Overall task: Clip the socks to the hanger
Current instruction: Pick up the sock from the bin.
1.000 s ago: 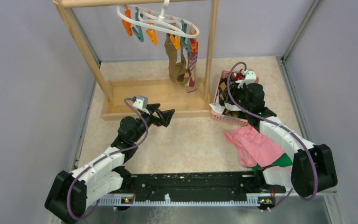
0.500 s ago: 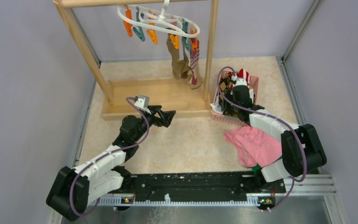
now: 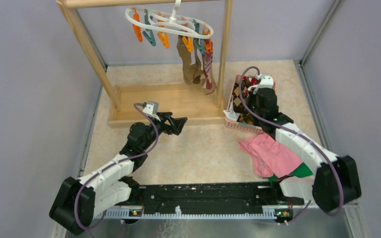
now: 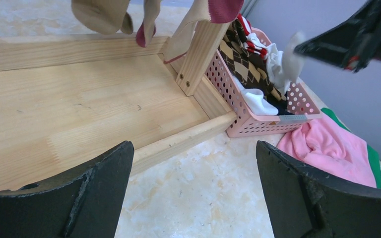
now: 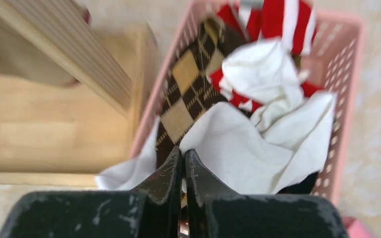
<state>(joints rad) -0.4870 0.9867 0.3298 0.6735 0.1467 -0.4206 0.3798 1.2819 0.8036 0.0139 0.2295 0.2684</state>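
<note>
The white hanger point(image 3: 168, 22) with orange and teal clips hangs from the wooden rack's top bar. An olive-brown sock point(image 3: 188, 69) and a tan, maroon-striped sock point(image 3: 207, 67) are clipped to it. More socks lie in the pink basket point(image 3: 238, 124): a white sock point(image 5: 258, 144), a brown argyle one point(image 5: 188, 94) and a red-and-white one point(image 5: 278, 15). My right gripper point(image 5: 183, 151) is over the basket, shut on a fold of the white sock, which hangs from its tip point(image 4: 288, 59). My left gripper point(image 4: 193, 188) stands wide open and empty above the floor beside the rack's base.
The wooden rack point(image 3: 223, 59) has a tray-like base point(image 4: 79, 104) and an upright post right next to the basket's left wall. A pink cloth point(image 3: 273, 153) over a green cloth point(image 3: 302, 171) lies on the table under my right forearm.
My right gripper's jaws have closed on the white sock in the basket, and that arm has swung slightly back to the right. The hanger sways a little. The left arm has stayed still.
</note>
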